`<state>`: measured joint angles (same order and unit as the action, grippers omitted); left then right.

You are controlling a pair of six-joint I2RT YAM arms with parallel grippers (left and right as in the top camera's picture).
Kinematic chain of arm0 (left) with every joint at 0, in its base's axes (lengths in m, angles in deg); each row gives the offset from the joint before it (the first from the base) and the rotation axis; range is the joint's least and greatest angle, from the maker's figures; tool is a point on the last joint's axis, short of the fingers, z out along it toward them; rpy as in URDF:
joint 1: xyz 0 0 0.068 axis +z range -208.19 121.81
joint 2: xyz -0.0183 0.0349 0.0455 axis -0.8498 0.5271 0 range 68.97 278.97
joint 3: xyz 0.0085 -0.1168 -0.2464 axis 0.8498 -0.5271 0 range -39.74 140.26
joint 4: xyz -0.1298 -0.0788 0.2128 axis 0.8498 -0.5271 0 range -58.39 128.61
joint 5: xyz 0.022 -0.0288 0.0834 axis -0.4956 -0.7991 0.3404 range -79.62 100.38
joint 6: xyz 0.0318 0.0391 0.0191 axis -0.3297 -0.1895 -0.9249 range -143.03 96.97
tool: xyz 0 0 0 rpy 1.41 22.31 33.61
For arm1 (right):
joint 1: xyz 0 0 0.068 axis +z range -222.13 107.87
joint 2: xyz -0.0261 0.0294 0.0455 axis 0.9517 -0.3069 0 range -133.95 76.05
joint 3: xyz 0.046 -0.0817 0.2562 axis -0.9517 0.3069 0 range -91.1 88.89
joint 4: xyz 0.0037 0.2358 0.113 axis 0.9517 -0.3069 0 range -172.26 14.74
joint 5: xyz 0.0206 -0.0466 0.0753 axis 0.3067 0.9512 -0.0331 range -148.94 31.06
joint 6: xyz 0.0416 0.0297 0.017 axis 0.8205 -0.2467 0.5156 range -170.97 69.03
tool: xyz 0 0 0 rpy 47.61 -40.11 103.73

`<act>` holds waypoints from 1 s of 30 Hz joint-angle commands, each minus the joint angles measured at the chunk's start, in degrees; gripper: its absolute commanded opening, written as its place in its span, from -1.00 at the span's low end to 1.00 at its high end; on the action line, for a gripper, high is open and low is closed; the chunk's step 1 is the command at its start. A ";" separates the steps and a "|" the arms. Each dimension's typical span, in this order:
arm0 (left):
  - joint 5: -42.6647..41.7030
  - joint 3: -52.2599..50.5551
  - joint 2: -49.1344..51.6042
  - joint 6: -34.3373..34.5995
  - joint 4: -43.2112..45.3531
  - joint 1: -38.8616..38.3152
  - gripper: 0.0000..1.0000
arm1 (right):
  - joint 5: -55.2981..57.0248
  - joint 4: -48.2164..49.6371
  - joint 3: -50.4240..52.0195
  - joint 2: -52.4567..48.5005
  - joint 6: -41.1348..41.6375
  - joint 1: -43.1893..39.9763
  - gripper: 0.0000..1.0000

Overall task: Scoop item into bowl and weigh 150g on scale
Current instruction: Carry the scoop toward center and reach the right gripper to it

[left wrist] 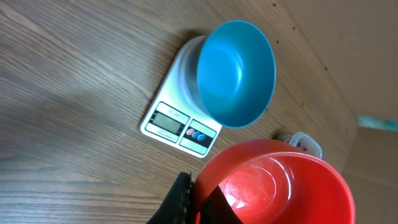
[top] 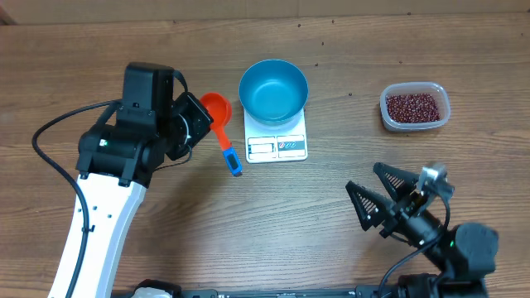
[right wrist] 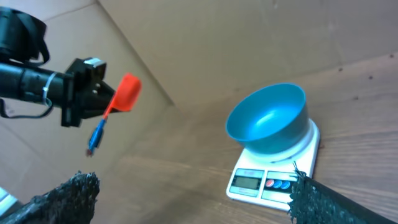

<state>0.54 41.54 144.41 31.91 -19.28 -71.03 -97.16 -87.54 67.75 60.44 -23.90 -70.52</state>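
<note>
Wood-grain table [top: 331, 240], a cardboard wall [right wrist: 249, 37] behind it. The left gripper [top: 203, 124] is clamped tight on a red scoop [top: 218, 109] with a blue handle, held up off the table. Just past those jaws the blue bowl [top: 273, 89] sits empty on the white scale [top: 277, 147], right between them and the clear container [top: 444, 103] of beans [top: 412, 107]. The right gripper [top: 361, 175] has its jaws spread wide, holding nothing, the scale ahead and well apart
</note>
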 commanded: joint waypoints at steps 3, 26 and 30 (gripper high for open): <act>5.90 0.07 -0.35 9.18 0.46 -2.97 -0.92 | -3.45 -13.18 -14.99 -13.00 -4.70 0.26 1.00; 5.03 0.04 8.35 49.75 -4.92 -11.98 -0.92 | -13.07 -13.55 -31.36 -49.62 8.94 10.69 0.64; 2.89 0.04 9.53 50.95 -4.87 -11.98 -0.92 | -12.66 -8.33 -31.36 -52.83 9.27 15.76 0.37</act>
<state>6.05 41.45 153.33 80.28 -24.06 -82.86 -109.16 -97.72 37.13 8.72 -15.16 -57.62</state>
